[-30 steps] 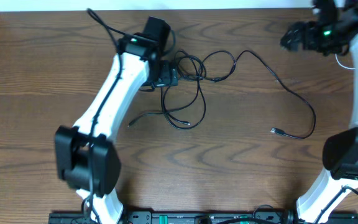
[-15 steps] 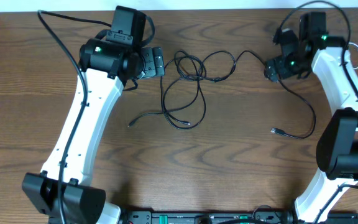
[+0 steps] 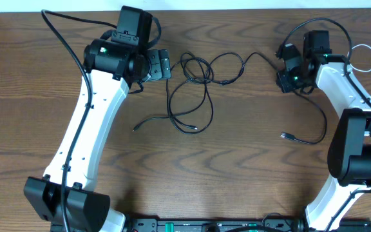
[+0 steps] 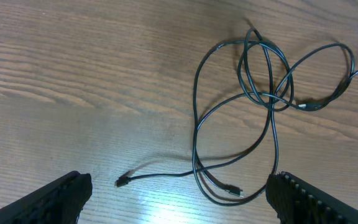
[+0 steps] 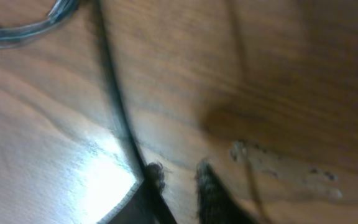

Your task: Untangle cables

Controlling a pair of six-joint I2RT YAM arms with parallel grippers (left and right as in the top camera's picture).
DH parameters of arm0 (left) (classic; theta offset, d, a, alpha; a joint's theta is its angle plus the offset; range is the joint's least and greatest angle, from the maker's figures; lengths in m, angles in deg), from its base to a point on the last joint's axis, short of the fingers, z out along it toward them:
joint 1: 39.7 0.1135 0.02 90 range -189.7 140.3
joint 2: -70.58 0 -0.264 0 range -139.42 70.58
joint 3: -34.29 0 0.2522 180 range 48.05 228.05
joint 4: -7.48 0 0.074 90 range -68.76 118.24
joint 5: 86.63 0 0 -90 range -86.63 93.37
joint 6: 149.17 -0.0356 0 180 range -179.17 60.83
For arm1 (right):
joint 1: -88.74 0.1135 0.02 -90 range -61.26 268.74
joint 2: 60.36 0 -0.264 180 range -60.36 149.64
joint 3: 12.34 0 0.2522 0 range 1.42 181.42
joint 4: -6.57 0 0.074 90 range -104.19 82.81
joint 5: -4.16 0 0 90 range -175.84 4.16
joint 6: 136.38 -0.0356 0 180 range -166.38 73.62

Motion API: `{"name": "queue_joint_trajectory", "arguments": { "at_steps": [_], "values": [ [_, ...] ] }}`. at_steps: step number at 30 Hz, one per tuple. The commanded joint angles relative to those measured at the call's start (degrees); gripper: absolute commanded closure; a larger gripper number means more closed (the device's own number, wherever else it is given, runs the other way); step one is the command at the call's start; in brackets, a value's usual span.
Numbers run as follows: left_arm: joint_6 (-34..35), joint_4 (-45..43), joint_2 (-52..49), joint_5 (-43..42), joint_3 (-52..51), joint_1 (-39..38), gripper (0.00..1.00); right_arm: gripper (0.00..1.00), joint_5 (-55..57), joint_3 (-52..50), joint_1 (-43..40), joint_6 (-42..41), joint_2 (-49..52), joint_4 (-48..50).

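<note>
The thin black cables (image 3: pixel 195 74) are lying on the brown wood-grain table (image 3: pixel 250 187). Their crossed loops are forming a loose knot (image 3: pixel 198 67), which is serving here as the landmark. In the left wrist view the knot is showing as several overlapping rings, with strands trailing down from it. One strand is ending in a small plug (image 4: pixel 122 181), below and to the left of the knot. A second small plug (image 4: pixel 234 190) is lying straight below the knot, at the bottom of a long loop.

The left gripper (image 3: pixel 161 64) is hanging just left of the knot, apart from the cords. Its jaws are standing spread wide and holding nothing. In its own camera its two dark fingers (image 4: pixel 48 199) are framing the lower corners.

From the knot's right side one long black cord (image 3: pixel 311 104) is running off, curving round and ending in a third plug (image 3: pixel 284 135), well right of the knot and lower. The right gripper (image 3: pixel 281 76) is down at this cord, well right of the knot, with its jaws clenched. In the blurred right wrist view the cord is leading straight to the fingertips (image 5: pixel 207 180), but blur is hiding whether it is pinched between them. A white cable (image 3: pixel 368 46) is curling farthest right of the knot, beyond the right arm.
</note>
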Motion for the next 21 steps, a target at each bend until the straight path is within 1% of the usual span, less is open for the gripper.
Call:
{"name": "queue_joint_trajectory", "arguments": {
  "at_steps": [1, 8, 11, 14, 18, 21],
  "values": [
    [-0.72, 0.13, 0.0, 0.52, 0.04, 0.07, 0.05, 0.99, -5.79, 2.69, 0.26, -6.23, -1.07, 0.0],
    [-0.7, -0.11, 0.0, 0.52, 0.04, 0.07, 0.05, 0.99, -24.11, 12.94, 1.77, -12.63, -7.72, -0.55],
    [-0.7, -0.09, 0.0, 0.52, 0.04, 0.07, 0.05, 0.99, -27.28, 16.59, 2.71, -14.84, -10.47, -0.55],
    [-0.7, -0.11, 0.0, 0.52, 0.04, 0.09, 0.05, 0.99, -28.2, 19.37, 3.91, -16.37, -13.75, -0.59],
    [-0.7, -0.15, 0.0, 0.52, 0.04, 0.09, 0.05, 0.99, -29.57, 20.35, 5.46, -18.21, -17.92, -0.09],
    [-0.7, -0.7, 0.0, 0.52, 0.04, 0.09, 0.05, 0.99, -33.86, 20.35, 6.58, -20.17, -20.5, 1.53]
  ]
}}
